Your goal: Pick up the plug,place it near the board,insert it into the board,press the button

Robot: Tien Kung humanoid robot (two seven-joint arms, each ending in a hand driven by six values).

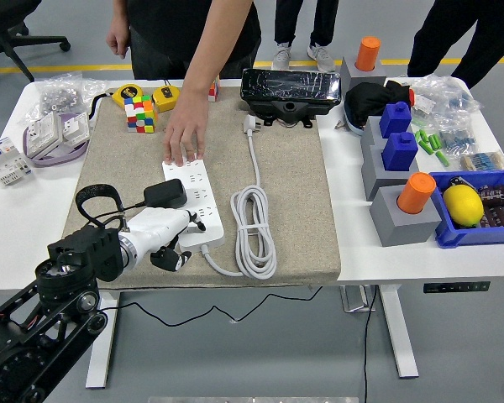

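Bench (403,252): white, with a tan mat (294,201) across its middle.
Power strip (195,201): white, lying lengthwise on the mat, its white cord (254,222) coiled just beside it.
Plug (165,195): a black adapter sitting on the strip's left edge.
Left robot hand (170,235): black fingers loosely curled at the strip's near end, holding nothing, just below the plug.
Person's hand (186,136): pressing flat on the strip's far end.
Right arm: out of view.
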